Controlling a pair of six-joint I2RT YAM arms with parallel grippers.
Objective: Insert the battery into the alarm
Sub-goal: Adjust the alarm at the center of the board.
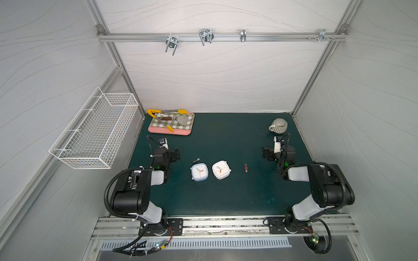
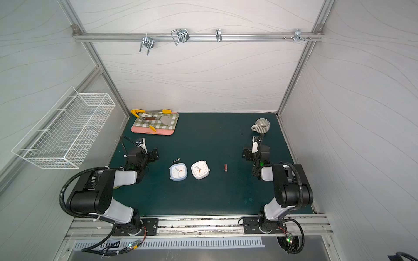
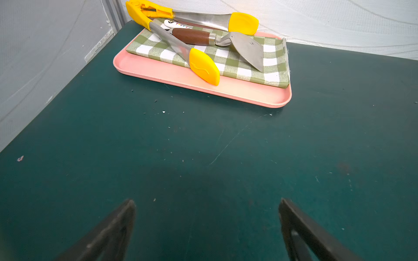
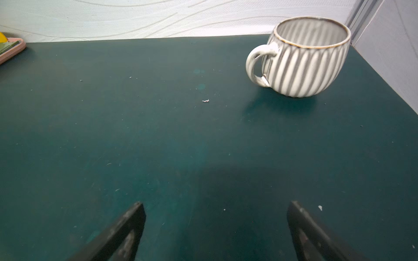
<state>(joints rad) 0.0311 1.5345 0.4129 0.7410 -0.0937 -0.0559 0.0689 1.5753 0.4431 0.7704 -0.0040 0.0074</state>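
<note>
Two alarm clocks lie face up mid-table in both top views: a pale blue one [image 1: 199, 171] [image 2: 178, 172] and a white one [image 1: 221, 170] [image 2: 200, 170]. A small dark battery [image 1: 195, 161] [image 2: 176, 160] lies just behind the blue clock. A red battery [image 1: 245, 168] [image 2: 225, 167] lies to the right of the white clock. My left gripper [image 1: 176, 154] [image 3: 207, 203] is open and empty, left of the clocks. My right gripper [image 1: 265, 154] [image 4: 217, 206] is open and empty too, right of the red battery. Neither wrist view shows clocks or batteries.
A pink tray [image 1: 158, 130] [image 3: 237, 90] at the back left holds a checked cloth, yellow-tipped tongs [image 3: 203, 67] and a metal spatula [image 3: 246, 48]. A striped mug [image 1: 278, 125] [image 4: 305, 58] stands at the back right. A white wire basket [image 1: 95, 133] hangs on the left wall.
</note>
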